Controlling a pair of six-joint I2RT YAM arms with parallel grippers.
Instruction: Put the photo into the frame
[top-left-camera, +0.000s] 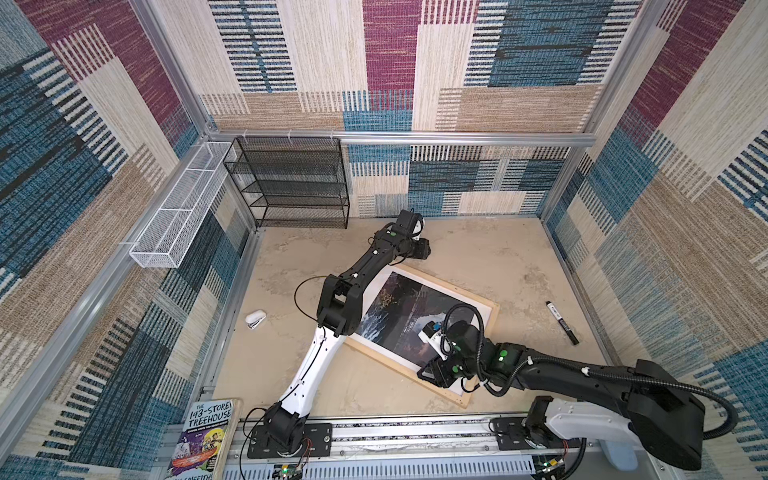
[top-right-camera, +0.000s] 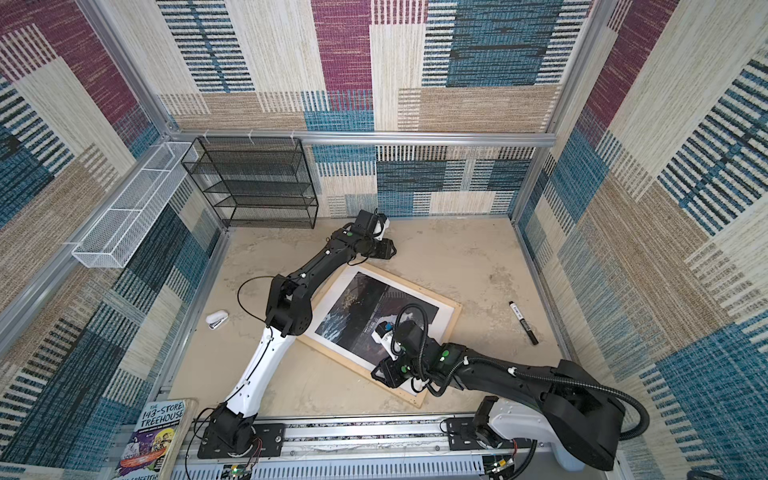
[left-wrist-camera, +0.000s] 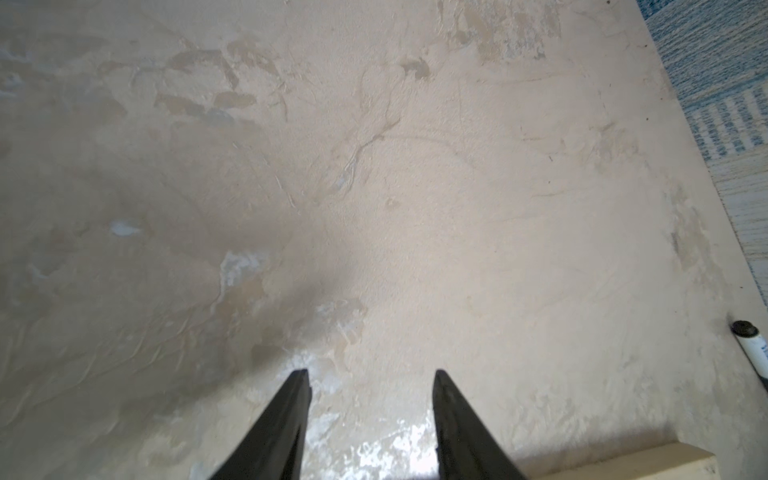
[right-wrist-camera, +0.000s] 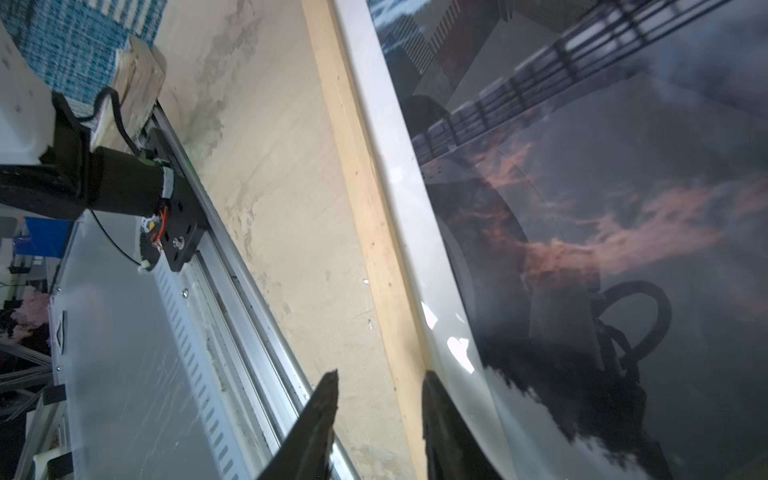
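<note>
The photo (top-left-camera: 411, 316) (top-right-camera: 374, 307), dark cliffs and white water with a white border, lies flat inside the frame (top-left-camera: 386, 362) (top-right-camera: 415, 286) of pale wood strips, set askew on the table. My right gripper (top-left-camera: 432, 370) (top-right-camera: 386, 374) (right-wrist-camera: 380, 378) is at the frame's near edge. Its jaws are open. One fingertip (right-wrist-camera: 432, 386) is at the seam between the wood strip (right-wrist-camera: 365, 187) and the photo's glossy border (right-wrist-camera: 395, 145); its partner hangs over bare table. My left gripper (top-left-camera: 419, 249) (left-wrist-camera: 372, 374) stands open over bare table just past the frame's far corner (left-wrist-camera: 623, 461).
A black marker (top-left-camera: 562, 322) (left-wrist-camera: 752, 349) lies right of the frame. A white stapler (top-left-camera: 254, 320) sits at the left. A black mesh shelf (top-left-camera: 291, 183) and white wire basket (top-left-camera: 183, 208) stand at the back left. A book (top-left-camera: 203, 436) leans at the front left.
</note>
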